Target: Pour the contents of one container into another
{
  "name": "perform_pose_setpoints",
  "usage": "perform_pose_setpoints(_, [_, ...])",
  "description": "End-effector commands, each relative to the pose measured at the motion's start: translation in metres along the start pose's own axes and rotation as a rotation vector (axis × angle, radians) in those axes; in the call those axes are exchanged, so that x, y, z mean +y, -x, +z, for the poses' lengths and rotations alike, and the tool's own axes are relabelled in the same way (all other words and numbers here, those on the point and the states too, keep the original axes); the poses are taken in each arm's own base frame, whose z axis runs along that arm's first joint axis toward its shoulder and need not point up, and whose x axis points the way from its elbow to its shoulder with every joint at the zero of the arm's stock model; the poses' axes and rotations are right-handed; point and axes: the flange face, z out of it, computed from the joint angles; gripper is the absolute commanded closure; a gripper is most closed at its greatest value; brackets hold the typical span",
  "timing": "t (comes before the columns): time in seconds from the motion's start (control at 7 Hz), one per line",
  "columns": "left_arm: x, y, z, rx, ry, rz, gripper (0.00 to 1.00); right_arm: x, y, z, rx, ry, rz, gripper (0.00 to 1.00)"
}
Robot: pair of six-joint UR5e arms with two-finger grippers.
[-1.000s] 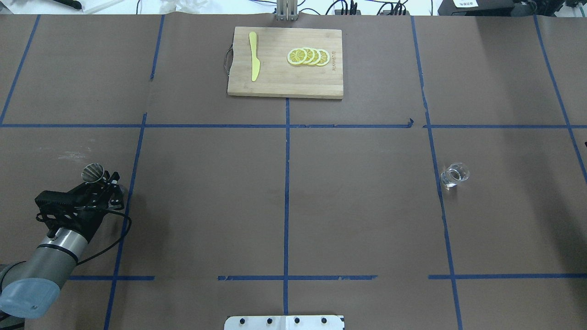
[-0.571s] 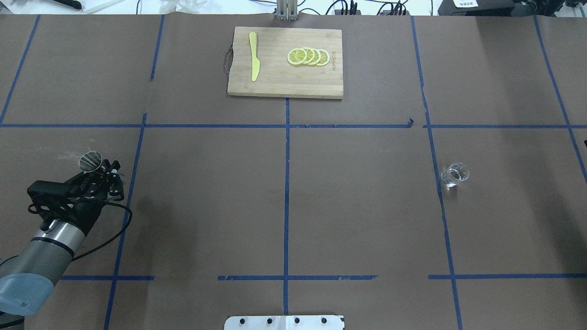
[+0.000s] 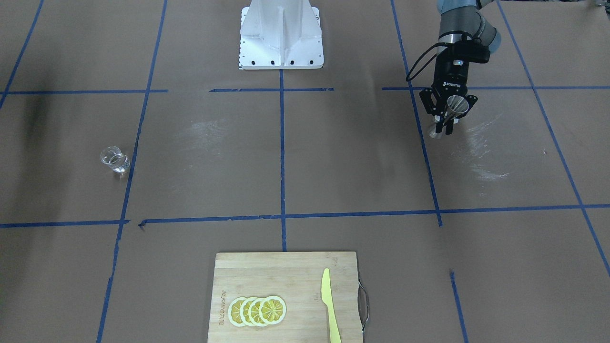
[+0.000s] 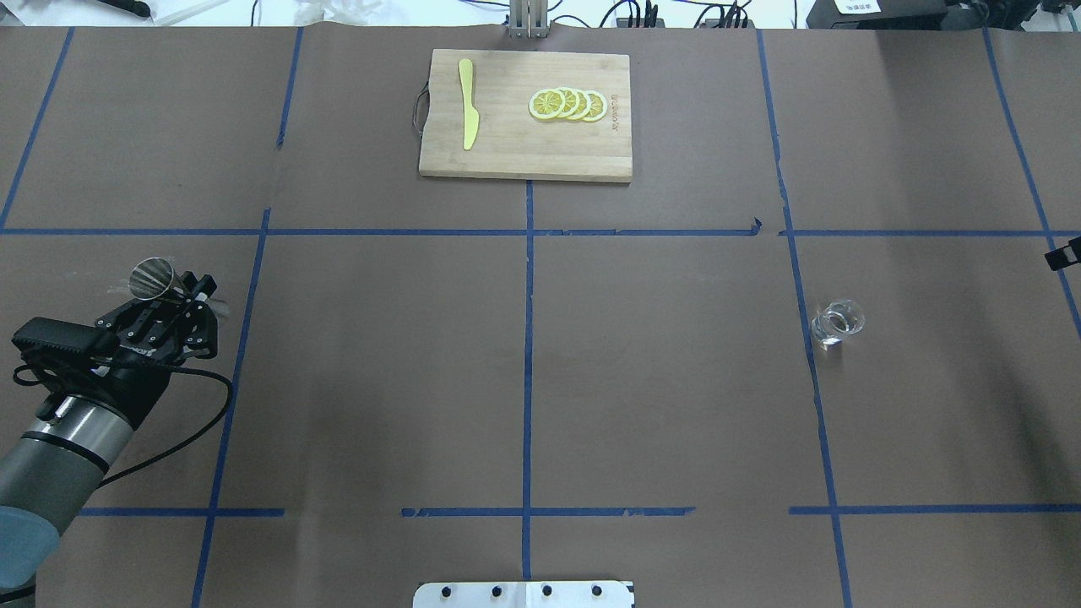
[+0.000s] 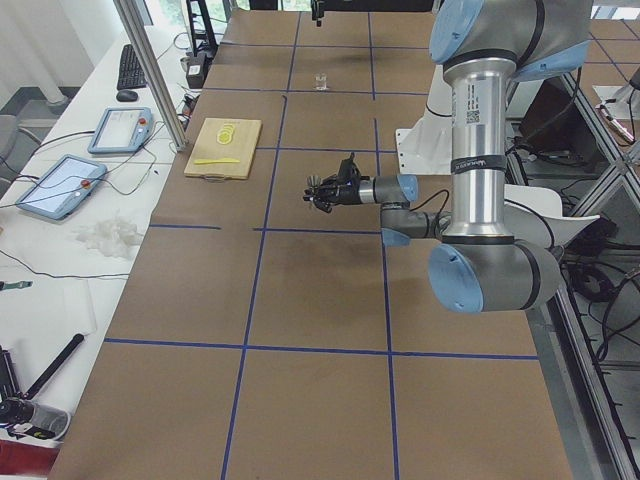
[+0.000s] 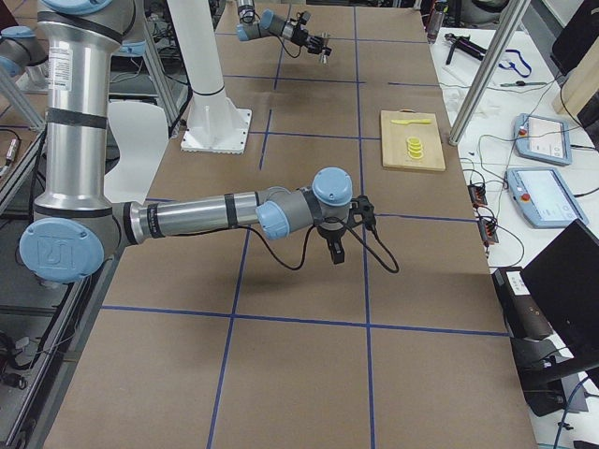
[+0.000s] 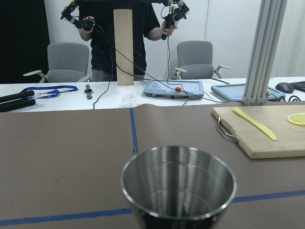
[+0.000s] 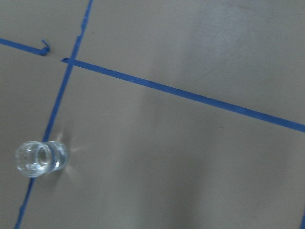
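— Steel jigger (image 3: 456, 105): where is it sitting right now?
— It isn't sitting. The left gripper (image 3: 445, 125) is holding it, with the fingers clamping its narrow waist, one on each side, and the open cup facing up. In the left side view it is hanging clear of the table (image 4: 380, 380), over the robot's left part.
— Is anything showing inside it?
— The left wrist camera is looking straight into the cup and is showing bare steel walls.
— And the glass (image 4: 837, 323)?
— It is standing upright and free on the robot's right part of the table, just beside a blue tape (image 4: 816, 405) line, well apart from the jigger. Whether it is carrying liquid, I cannot tell.
— What is the right gripper doing?
— In the right side view the right gripper (image 6: 335, 251) is hanging over the table with its fingers pointing down, apart from the glass. Its wrist camera is looking down on the glass, which is showing low at the left of that view. Whether those fingers are apart or together, I cannot tell.
— Is anything else lying about?
— A wooden board (image 4: 524, 156) is lying at the middle of the far edge. It is carrying a yellow knife (image 4: 467, 105) and a row of overlapping lemon slices (image 4: 567, 104).
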Motion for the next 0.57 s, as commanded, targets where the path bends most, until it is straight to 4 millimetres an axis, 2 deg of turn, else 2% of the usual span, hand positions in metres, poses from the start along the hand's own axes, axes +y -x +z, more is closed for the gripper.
perform_pose_setpoints(0.0, [-0.006,-0.009,-0.003,0.045,-0.023,0.024,1.00,-0.020,0.127,0.005,0.008,-0.061,0.038,0.00])
perform_pose_setpoints(0.14, [-0.005,-0.009,-0.003,0.046,-0.023,0.069,1.00,-0.013,0.188,0.024,0.020,-0.147,0.108,0.00])
perform_pose_setpoints(0.29, [-0.003,-0.008,-0.003,0.044,-0.023,0.071,1.00,-0.001,0.234,0.045,0.031,-0.214,0.186,0.00])
perform_pose_setpoints(0.43, [-0.004,-0.022,0.001,0.056,-0.033,0.041,1.00,0.017,0.277,0.057,0.088,-0.358,0.246,0.00])
